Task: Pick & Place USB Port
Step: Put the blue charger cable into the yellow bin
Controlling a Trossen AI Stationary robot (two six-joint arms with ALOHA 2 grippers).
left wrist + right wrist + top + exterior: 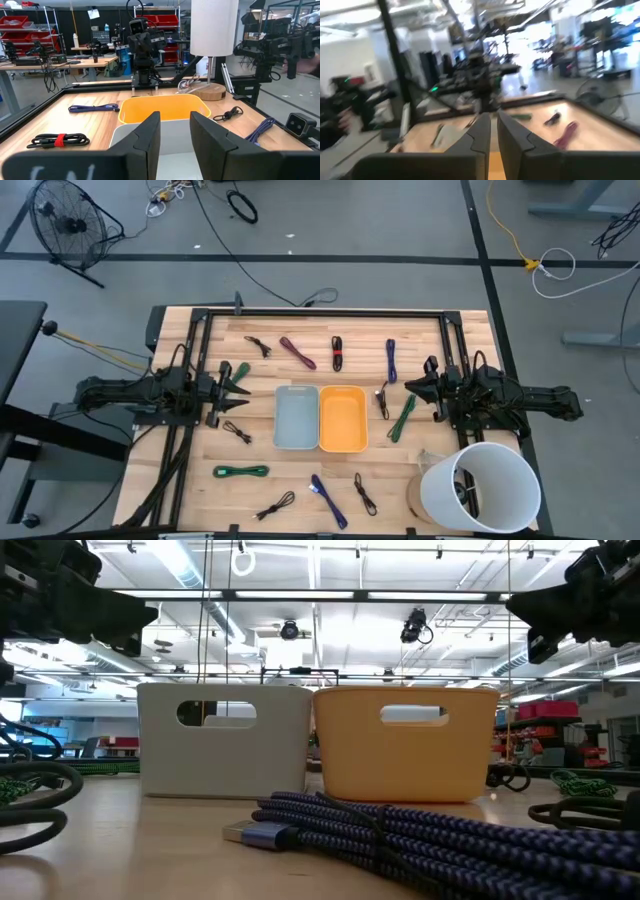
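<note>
Several coiled USB cables lie on the wooden table: a purple one (pixel 391 360), a green one (pixel 402 418), a black one with a red tie (pixel 337 352) and a blue braided one (pixel 328 500), whose plug (pixel 262 832) shows close in the low view. A grey bin (pixel 296 418) and a yellow bin (pixel 343 418) stand side by side at the middle. My left gripper (pixel 238 392) hangs open and empty left of the grey bin. My right gripper (pixel 410 388) hangs right of the yellow bin, empty, its fingers a narrow gap apart (pixel 493 131).
A lamp with a white shade (pixel 480 485) on a round wooden base stands at the near right corner. More cables lie near the near edge, a green one (pixel 241 471) and two black ones (pixel 275 505) (pixel 365 493). A black frame (pixel 320 313) runs along the far edge.
</note>
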